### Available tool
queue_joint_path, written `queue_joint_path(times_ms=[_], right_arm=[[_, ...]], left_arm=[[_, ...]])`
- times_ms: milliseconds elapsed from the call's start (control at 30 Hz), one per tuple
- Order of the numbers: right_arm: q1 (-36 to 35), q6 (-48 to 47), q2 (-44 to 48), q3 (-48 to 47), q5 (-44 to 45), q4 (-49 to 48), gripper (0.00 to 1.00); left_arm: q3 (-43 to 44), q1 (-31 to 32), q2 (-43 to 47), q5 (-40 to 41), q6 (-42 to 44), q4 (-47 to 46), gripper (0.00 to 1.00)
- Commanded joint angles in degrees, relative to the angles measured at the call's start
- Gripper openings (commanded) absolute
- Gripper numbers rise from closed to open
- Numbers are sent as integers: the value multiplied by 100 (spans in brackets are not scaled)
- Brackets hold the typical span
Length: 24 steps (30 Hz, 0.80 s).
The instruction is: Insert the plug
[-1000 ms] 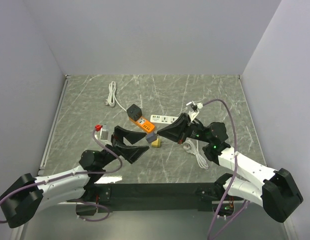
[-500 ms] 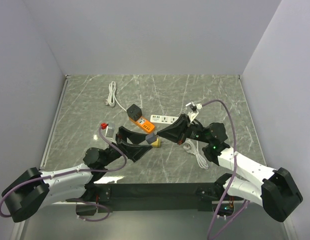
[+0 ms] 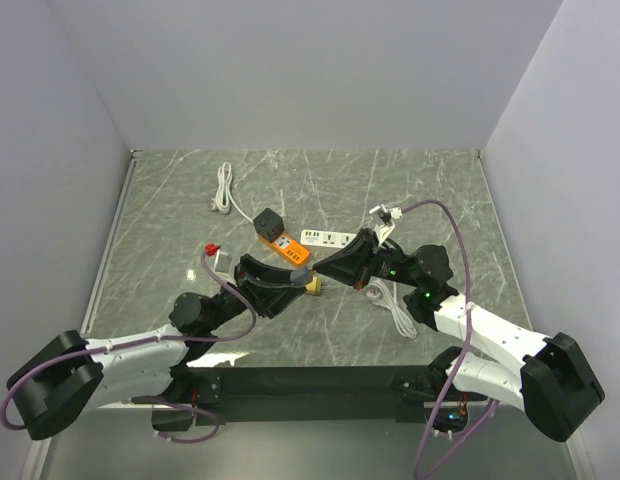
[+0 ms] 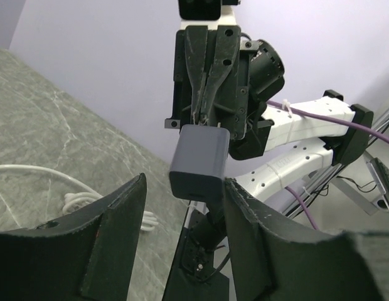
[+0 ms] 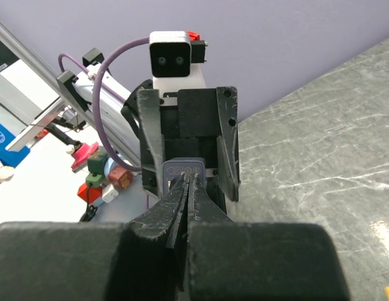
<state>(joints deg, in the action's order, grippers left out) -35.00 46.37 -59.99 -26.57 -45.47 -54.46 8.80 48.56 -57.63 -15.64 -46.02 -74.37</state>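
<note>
in the top view the left arm (image 3: 140, 350) stretches from the lower left corner up toward the middle of the frame, held well above the marble table (image 3: 430, 190). the right arm (image 3: 490, 340) comes in from the lower right, elbow bent, its wrist pointing left. the two meet nose to nose at the centre, just below the orange power strip (image 3: 283, 246).

the grey plug (image 4: 199, 170) hangs in the air between them, off the table. the right gripper (image 5: 186, 179) has its fingers pinched together on the plug's end; the thin part it grips is hidden.

the left gripper (image 4: 185, 180) faces it with its fingers (image 4: 113, 232) apart, one on each side of the plug's body. in the left wrist view the plug sits close against the right-hand finger, with a clear gap to the left-hand one.
</note>
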Motion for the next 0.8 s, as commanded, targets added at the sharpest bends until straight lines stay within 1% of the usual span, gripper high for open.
queue_joint_path(times_ms=[0,67,233,467,600,700,767], right_arm=[[-42,-119,31,38,109,-232,0],[-42,-190,40,38,152,-118,0],[-33,-286,31,90,188,5,0],[-42,-374,13,134,267,137,0],[-33,-365,4,126,293,111,0],[-42,-374,-39,82,258,137,0],[-42,-401,-74,82,249,154,0]], left_arm=[[193,-22,-100,-132,-65,-1694,57],[166,-30,-126,-124,-91,-1835,53],[157,-22,-65,-89,-83,-1888,53],[140,-22,216,-27,93,-1652,53],[175,-22,217,-62,93,-1537,50],[175,-22,120,-97,67,-1624,43],[201,-22,50,-71,76,-1634,24]])
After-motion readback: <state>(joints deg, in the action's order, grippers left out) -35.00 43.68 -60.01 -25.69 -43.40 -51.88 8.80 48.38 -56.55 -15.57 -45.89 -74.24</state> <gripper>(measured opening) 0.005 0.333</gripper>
